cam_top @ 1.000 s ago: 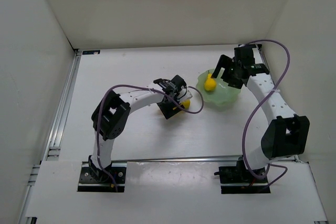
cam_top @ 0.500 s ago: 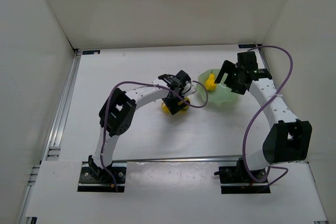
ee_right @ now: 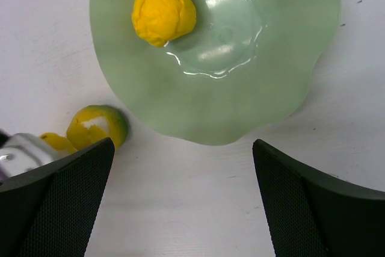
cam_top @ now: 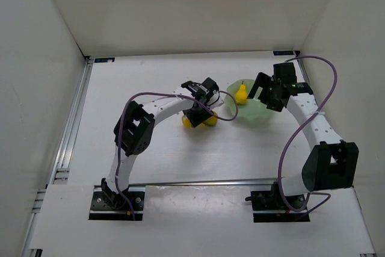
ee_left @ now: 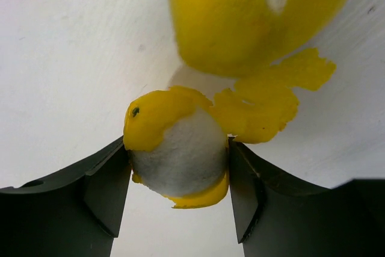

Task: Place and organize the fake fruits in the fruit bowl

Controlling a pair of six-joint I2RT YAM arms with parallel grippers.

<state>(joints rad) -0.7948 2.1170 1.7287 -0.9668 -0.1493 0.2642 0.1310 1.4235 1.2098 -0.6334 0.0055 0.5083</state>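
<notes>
L tool (ee_left: 178, 170) is clamping the peeled fruit (ee_left: 174, 148) on the bench (ee_left: 60, 58), citrus (ee_left: 240, 16) just beside. The bowl (ee_right: 277, 88), w/ pear (ee_right: 162, 10) inside, is lying to its right past the citrus. R tool (ee_right: 180, 203) is hovering spread above it.

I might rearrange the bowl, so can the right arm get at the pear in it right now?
Likely yes. The right gripper hangs over the fruit bowl, jaws open, the pear lies bare inside, and the left gripper grips the peeled fruit outside it.
</notes>
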